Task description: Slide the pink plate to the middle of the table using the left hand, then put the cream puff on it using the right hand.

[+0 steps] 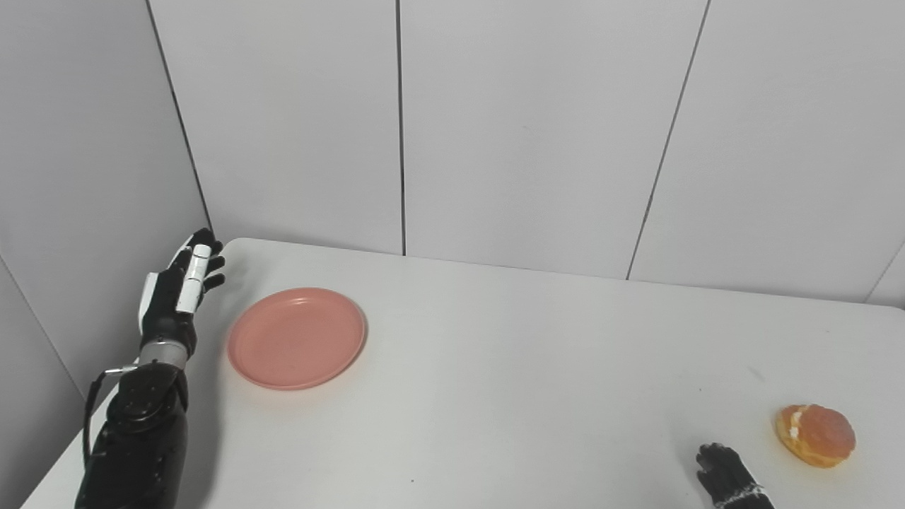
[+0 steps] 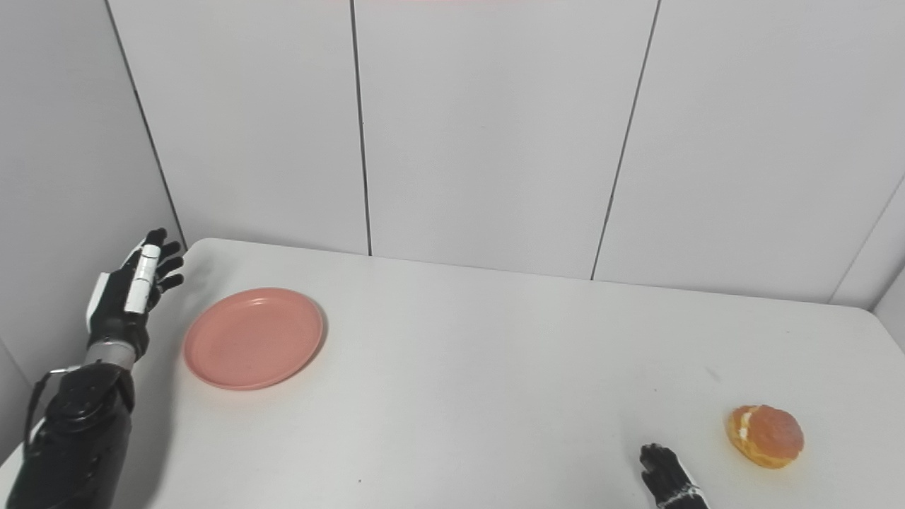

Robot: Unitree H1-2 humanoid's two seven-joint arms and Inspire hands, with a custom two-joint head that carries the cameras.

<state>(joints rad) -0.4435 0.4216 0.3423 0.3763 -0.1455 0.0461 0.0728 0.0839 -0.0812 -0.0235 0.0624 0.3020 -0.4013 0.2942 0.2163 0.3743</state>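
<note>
A pink plate [image 1: 297, 338] lies flat on the white table [image 1: 509, 367], toward its left side. My left hand [image 1: 178, 290] is raised just left of the plate, fingers straight and apart, holding nothing and not touching the rim. A golden cream puff [image 1: 816, 435] with white filling showing on its left side sits near the table's right front. Only the top of my right hand [image 1: 728, 477] shows at the bottom edge, a short way left of the puff and apart from it; whether it is open or shut stays hidden.
Grey wall panels [image 1: 523, 127] stand close behind the table and along its left side. The left hand is near the table's rounded back-left corner [image 1: 237, 244]. A broad stretch of bare tabletop separates the plate from the puff.
</note>
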